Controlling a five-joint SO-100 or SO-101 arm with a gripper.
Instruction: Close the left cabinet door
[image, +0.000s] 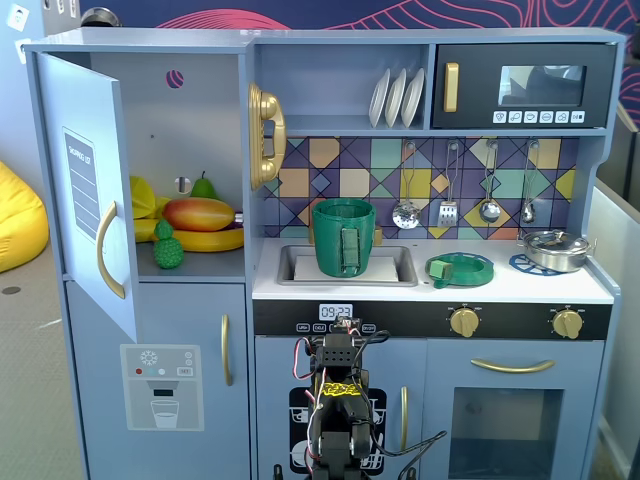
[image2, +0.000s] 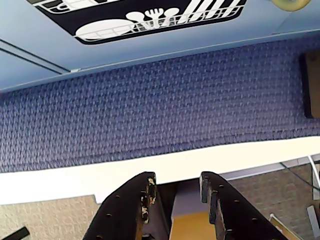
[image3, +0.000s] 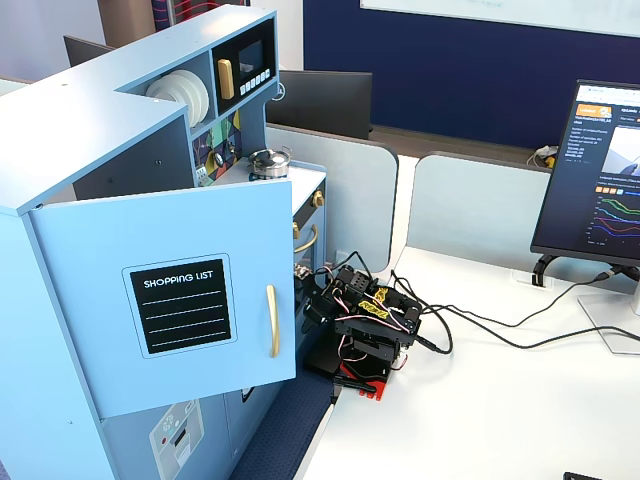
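Observation:
The left cabinet door is pale blue with a black SHOPPING LIST panel and a curved gold handle. It stands wide open, swung out from the cabinet's upper left compartment. My arm sits folded low in front of the kitchen's middle, to the right of the door and well below it; it also shows in a fixed view. In the wrist view my gripper points down at a blue mat. Its jaws stand apart and hold nothing.
Toy fruit lies in the open compartment. A lower door with a water-dispenser graphic is shut. A green pot sits in the sink, and a gold phone hangs beside the opening. Cables and a monitor are on the white table.

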